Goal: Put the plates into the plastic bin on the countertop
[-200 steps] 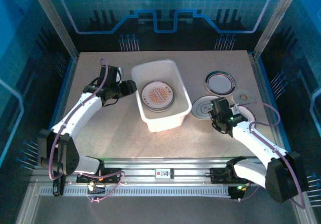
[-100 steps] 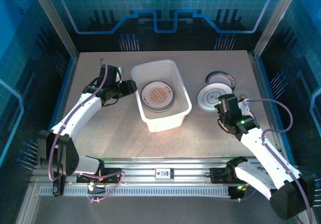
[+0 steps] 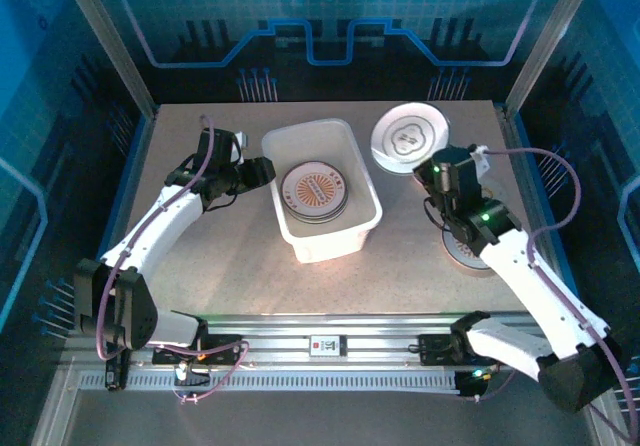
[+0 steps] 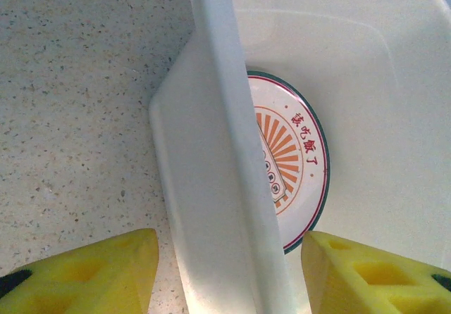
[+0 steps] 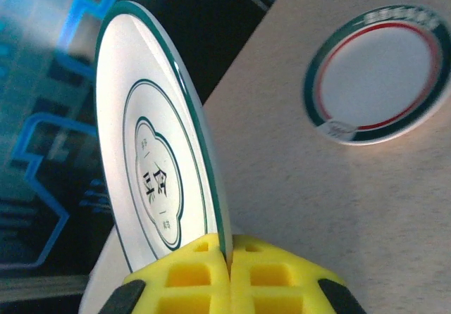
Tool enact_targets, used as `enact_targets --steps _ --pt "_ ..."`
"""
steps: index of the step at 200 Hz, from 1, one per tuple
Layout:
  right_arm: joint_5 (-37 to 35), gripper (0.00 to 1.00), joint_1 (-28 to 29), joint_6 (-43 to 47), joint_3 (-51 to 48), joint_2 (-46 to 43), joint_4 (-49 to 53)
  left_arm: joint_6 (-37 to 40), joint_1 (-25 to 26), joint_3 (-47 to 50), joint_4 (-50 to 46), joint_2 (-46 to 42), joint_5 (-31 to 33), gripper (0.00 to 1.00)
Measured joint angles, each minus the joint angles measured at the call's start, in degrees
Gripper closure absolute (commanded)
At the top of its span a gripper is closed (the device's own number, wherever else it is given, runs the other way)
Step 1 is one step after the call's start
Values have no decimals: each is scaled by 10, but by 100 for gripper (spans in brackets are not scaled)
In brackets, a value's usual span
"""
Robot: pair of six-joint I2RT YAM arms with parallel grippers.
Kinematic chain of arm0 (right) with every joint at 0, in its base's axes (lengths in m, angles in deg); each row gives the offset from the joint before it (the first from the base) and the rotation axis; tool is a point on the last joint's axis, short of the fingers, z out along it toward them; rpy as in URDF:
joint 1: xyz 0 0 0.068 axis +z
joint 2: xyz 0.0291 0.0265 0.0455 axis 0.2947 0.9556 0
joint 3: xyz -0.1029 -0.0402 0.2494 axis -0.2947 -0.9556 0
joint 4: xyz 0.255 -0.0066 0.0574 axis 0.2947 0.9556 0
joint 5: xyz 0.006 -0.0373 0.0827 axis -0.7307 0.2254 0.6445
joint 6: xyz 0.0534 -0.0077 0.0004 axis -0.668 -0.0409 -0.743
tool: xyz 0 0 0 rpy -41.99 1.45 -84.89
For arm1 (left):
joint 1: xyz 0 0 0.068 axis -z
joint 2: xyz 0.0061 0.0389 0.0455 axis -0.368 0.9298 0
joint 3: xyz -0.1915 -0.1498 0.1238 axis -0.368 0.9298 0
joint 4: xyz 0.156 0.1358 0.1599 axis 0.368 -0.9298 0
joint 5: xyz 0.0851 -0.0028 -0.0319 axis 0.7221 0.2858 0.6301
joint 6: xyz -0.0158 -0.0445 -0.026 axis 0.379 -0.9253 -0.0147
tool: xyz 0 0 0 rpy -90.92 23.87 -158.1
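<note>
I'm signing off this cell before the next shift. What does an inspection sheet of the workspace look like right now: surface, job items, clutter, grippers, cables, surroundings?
Surface: countertop, beige speckled with blue edging; no spills seen.
Job's things: plastic bin mid-table with plates stacked inside, orange-patterned plate on top; lifted plate tilted up above the table's far side; dark-rimmed plate flat on the countertop.
Clutter: nothing seen.
Grippers: left gripper open, one finger on each side of the bin's wall; right gripper shut on the lifted plate's rim.
Cables: purple cables loop along both arms, apparently clear of the plates.
Surroundings: blue-lit enclosure panels with metal frame posts.
</note>
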Motion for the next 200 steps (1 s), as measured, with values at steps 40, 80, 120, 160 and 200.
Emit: enact_targets --steps 40,80,120,160,200 --pt "7 100 59 23 31 71 -41 3 0 0 0 0 0 43" --pt "30 100 91 24 33 126 -71 13 -13 0 0 -4 -1 43" --pt "48 100 111 19 43 163 -88 15 -31 0 0 -15 0 43" --pt "70 100 128 -5 71 204 -94 15 -34 0 0 -15 -2 43" --pt "80 100 145 -41 102 253 -85 15 -37 0 0 -17 -2 43"
